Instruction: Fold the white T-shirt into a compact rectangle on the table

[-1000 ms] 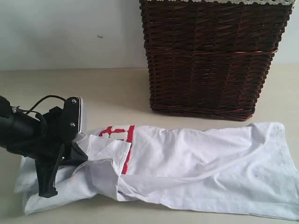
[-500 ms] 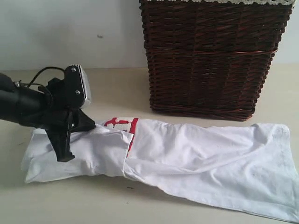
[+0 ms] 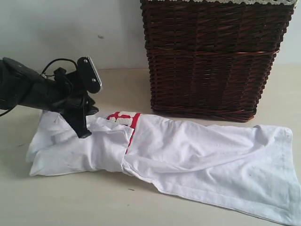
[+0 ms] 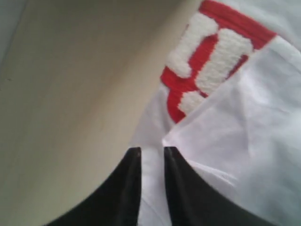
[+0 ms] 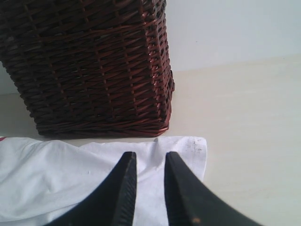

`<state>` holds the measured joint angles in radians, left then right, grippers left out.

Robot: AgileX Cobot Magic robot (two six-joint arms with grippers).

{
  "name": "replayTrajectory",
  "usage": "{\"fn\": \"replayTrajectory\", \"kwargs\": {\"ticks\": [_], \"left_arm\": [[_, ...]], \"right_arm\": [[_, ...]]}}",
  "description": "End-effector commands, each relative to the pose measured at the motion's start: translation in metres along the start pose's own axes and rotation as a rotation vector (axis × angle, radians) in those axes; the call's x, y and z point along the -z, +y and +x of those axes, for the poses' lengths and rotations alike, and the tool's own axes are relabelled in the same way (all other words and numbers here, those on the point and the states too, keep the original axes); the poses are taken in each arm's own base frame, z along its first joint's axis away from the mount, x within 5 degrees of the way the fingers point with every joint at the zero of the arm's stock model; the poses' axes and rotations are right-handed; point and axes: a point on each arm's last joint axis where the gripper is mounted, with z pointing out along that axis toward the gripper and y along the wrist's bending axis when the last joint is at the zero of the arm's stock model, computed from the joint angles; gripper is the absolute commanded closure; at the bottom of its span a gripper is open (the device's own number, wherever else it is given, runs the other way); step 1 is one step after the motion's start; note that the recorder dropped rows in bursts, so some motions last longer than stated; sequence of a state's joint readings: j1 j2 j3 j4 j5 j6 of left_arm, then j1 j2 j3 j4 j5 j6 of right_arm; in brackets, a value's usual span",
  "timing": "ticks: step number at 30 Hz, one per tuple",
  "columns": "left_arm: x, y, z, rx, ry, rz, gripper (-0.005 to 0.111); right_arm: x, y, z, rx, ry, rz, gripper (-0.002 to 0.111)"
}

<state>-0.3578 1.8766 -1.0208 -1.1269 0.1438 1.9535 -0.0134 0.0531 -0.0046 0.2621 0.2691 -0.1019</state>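
Sleeve fold looks laid: shirt (image 3: 197,160) sprawls on the bench (image 3: 70,202) before the basket (image 3: 211,61); left tool (image 4: 149,151) and right tool (image 5: 150,157) barely parted, both empty. Next needs a fresh grip on cloth.

Likely a robot test bench dressed as a laundry corner. A plain beige table (image 3: 70,202) meets a bare white wall (image 3: 70,28). A dark wicker basket (image 3: 211,56) stands toward its far edge, a shirt (image 3: 197,160) lies in front, and a black arm (image 3: 23,89) reaches over the left end.
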Motion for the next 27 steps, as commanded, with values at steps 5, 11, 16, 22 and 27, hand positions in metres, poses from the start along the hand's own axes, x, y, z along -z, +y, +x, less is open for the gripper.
{"fn": "replayTrajectory", "kwargs": {"ticks": [5,11,16,22,27], "left_arm": [[0.024,0.002,-0.017,0.247,-0.101,0.041,0.041],[0.083,-0.028,-0.023,0.171,-0.209,0.426,0.055],[0.074,-0.041,-0.003,-0.080,-0.103,0.562,0.065],[0.025,-0.025,0.014,-0.139,-0.055,0.293,0.100],[-0.005,-0.011,0.019,-0.190,0.017,0.124,0.100]], "right_arm": [[0.000,0.000,0.001,0.001,-0.006,-0.002,0.087],[0.000,0.000,0.001,0.001,-0.006,-0.002,0.087],[0.000,0.000,0.001,0.001,-0.006,-0.002,0.087],[0.000,0.000,0.001,0.001,-0.006,-0.002,0.087],[0.000,0.000,0.001,0.001,-0.006,-0.002,0.087]]}}
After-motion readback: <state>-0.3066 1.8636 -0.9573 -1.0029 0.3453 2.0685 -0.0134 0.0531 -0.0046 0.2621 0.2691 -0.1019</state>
